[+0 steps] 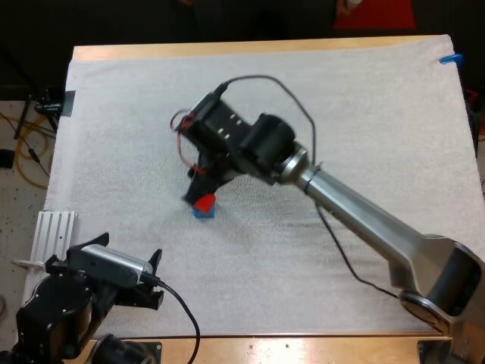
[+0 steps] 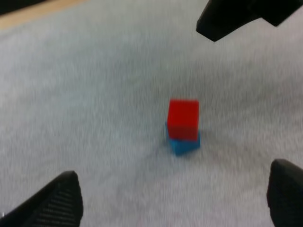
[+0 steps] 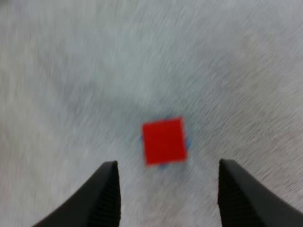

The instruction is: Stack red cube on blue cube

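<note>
Right gripper: jaws wide apart, holding nothing, hanging high over the stack with both fingers clear of it

Left gripper: jaws also wide apart and empty, raised at the near left of the mat, well away from the cubes and facing them

Red cube: sits on top of the blue cube, left of the mat's centre. It is turned slightly against the blue, so a thin blue edge peeks out beneath it. Nothing touches either cube

Progress, my reading: the stack is made and stands on its own. All that seems left is moving my right arm away

Writing: no brand, label or text that I can read on cubes, mat or table
</note>
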### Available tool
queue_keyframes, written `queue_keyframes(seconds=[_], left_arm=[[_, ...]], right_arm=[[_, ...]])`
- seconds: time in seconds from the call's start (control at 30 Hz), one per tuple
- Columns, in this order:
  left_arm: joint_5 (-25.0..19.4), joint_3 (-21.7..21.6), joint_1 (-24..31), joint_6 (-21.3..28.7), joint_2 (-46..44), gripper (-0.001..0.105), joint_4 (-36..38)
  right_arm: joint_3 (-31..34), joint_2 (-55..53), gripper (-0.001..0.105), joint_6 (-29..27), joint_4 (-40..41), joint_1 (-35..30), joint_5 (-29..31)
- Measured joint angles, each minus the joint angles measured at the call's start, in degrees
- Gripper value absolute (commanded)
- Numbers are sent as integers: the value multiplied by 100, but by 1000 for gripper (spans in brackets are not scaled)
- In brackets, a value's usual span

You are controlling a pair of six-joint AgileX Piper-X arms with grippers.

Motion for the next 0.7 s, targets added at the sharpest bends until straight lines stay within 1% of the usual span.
queue_keyframes(seconds=[0.13, 0.23, 0.33, 0.4, 0.43, 0.5, 0.53, 0.6, 0.63, 0.7], left_arm=[[0, 0, 14, 38, 7, 76, -358], [0, 0, 140, 123, 7, 76, -532], [0, 0, 315, 244, 7, 76, -649], [0, 0, 474, 291, 35, 76, -707], [0, 0, 514, 321, 54, 76, -724], [69, 0, 676, 422, 186, 76, -852], [94, 0, 715, 452, 231, 76, -896], [193, 0, 866, 542, 398, 76, -1082], [219, 0, 909, 580, 441, 76, -1138], [231, 0, 1080, 630, 613, 76, -1365]], right_arm=[[0, -142, 46, 116, -225, -378, 3], [67, -292, 46, 129, -300, -733, 3], [533, -681, 46, 130, -558, -1111, 3], [1171, -1088, 46, 151, -859, -1398, 3], [1295, -1210, 46, 161, -917, -1479, 3], [2042, -1751, 46, 263, -1198, -1781, 3], [2234, -1853, 46, 269, -1264, -1875, 3], [2970, -2489, 46, 361, -1564, -2261, 3], [3173, -2647, 46, 375, -1658, -2365, 3], [3925, -3319, 46, 390, -1966, -2792, 3]])
